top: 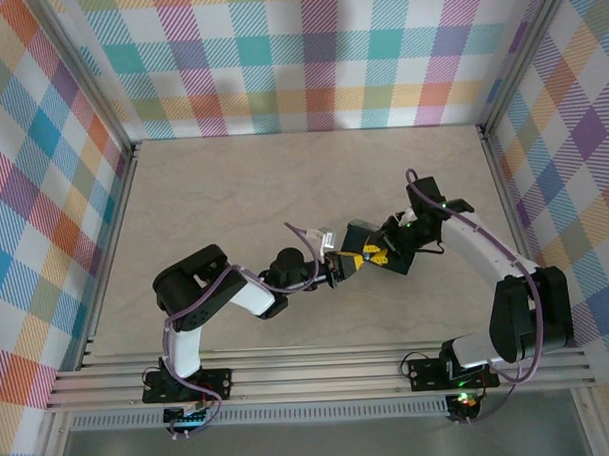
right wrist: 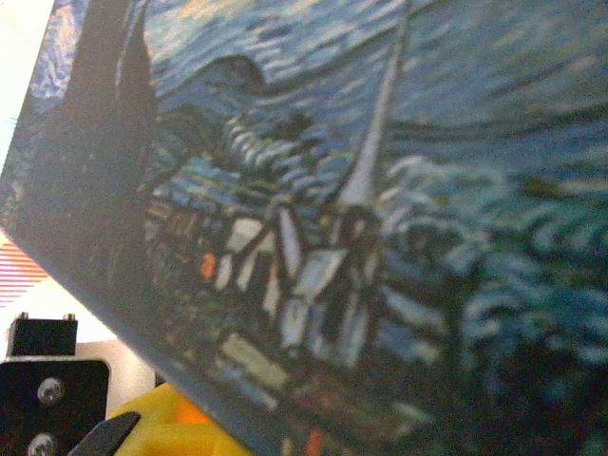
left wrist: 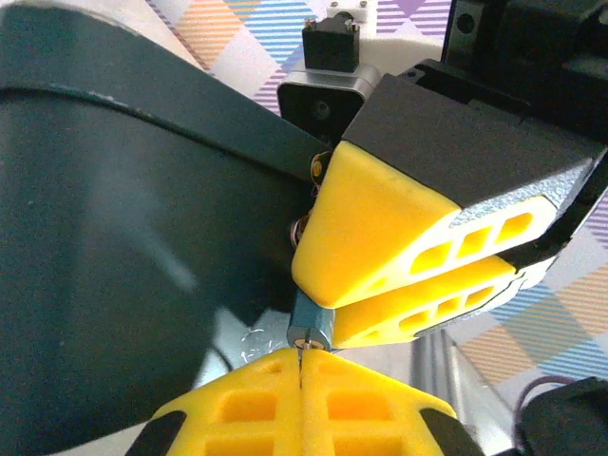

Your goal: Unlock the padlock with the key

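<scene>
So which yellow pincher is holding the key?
The left gripper, at the bottom of the left wrist view: its pads press together on the thin key. The right gripper, above it, grips the padlock instead.

table [top: 263,189]: pale beige top, faintly veined, possibly a stone-look laminate. plaid wall panels [top: 309,58]: pastel checks, standing at 12 o'clock, with matching panels at 9 and 3 o'clock. aluminium frame [top: 110,240]: silver bars edging the panels. slotted rails [top: 320,373]: silver, running across at 6 o'clock.
</scene>
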Controlling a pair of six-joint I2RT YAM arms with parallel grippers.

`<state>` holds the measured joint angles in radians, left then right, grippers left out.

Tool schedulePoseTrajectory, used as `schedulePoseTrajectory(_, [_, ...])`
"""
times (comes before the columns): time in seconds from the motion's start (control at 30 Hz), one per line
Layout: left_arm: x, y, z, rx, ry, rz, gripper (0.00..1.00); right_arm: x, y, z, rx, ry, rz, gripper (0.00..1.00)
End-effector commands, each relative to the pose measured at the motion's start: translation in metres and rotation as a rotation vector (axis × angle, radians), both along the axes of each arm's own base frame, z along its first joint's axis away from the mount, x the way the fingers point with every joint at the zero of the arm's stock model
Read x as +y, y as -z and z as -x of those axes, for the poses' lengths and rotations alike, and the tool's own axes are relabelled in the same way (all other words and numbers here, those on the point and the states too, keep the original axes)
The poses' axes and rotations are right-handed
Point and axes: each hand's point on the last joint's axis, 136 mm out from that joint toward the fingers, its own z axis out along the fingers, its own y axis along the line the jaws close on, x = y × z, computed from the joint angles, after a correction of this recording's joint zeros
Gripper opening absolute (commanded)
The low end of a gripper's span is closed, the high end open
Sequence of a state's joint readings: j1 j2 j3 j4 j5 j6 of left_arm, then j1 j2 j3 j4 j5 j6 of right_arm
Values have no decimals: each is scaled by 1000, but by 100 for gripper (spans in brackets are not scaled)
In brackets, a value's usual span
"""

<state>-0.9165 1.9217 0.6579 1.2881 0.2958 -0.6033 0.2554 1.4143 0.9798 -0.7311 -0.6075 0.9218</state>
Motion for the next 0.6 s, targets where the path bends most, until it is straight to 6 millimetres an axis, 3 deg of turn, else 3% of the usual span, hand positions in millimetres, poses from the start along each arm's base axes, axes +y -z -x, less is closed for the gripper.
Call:
schedulePoseTrajectory(0.0, [-13,-27,29,-197,6,-27,0,24,-10,21,51,-69,-108,0])
schedulePoseTrajectory(0.2, [-8,-14,50,-415,-5,-264,0,32,-6,31,78,-136,-106,0])
schedulePoseTrajectory(0.33, [-6,6,60,-539,27,-426,0,41,-6,38,103,-199,-131,0])
schedulePoseTrajectory(0.57, [-15,29,80,-748,51,-610,0,49,9,49,134,-251,-137,0])
